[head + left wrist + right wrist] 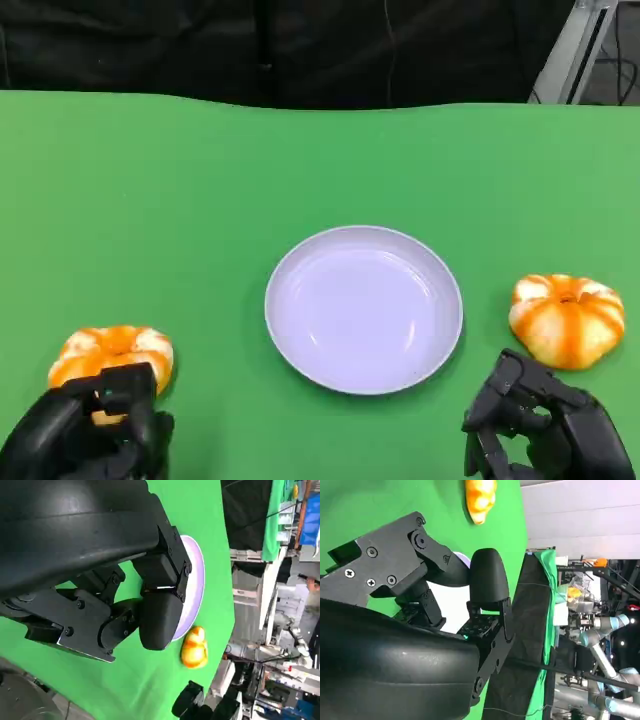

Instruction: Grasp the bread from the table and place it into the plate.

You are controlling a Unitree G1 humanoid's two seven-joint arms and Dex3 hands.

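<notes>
Green cloth covers the table [200, 180], with a pale lilac plate [363, 308] at its middle. One orange-and-white bread roll [110, 352] lies just beyond the left hand's [95, 430] fingertips, partly hidden by them; whether they touch it cannot be told. Another bread roll [567, 318] sits just past the right hand [540, 425], whose fingers curl inward, holding nothing.
</notes>
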